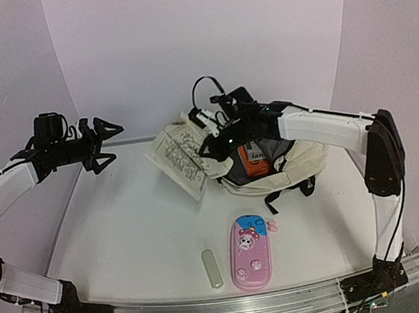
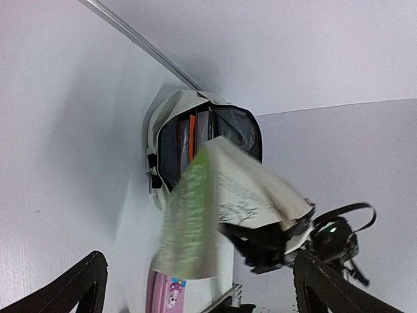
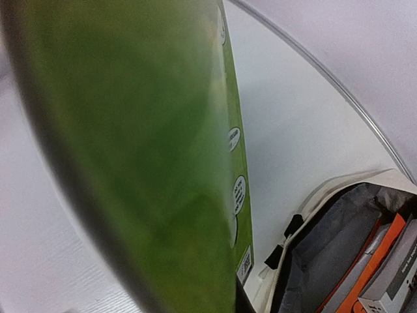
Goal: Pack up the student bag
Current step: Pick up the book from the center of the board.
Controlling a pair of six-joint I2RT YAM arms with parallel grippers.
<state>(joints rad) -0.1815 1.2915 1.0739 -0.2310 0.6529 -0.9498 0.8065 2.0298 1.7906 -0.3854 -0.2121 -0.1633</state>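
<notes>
Student bag (image 1: 307,161) lies on the tabletop (image 1: 126,229) right of centre and toward the back wall, its zipped mouth gaping upward and to the left.

At the far left, the left arm reaches up along the side wall. The left gripper (image 1: 112,144) hangs in the air above the back-left corner with its jaws spread wide and nothing between them. From there to the middle, the tabletop is bare and offers the widest open room. A metal rail (image 1: 214,308) runs along the near edge.

Near the centre, a booklet (image 1: 179,157) is tilted just left of the bag's mouth. I cannot tell whether its lower corner touches the tabletop. The right gripper (image 1: 212,138) has its jaws clenched on the booklet's right edge, and the right arm arches over the bag from the right side.

In front, well apart from the bag, a small white oblong piece (image 1: 212,268) lies just beside a pink pencil case (image 1: 251,253).

The overhead view shows only the booklet's white page of line drawings. Both wrist views show its green cover, which fills the right wrist view in a blur.

The bag is cream fabric with black zipper trim, black straps trailing forward and a grey lining. An orange book (image 3: 368,257) and a grey box (image 3: 394,270) stand inside.
</notes>
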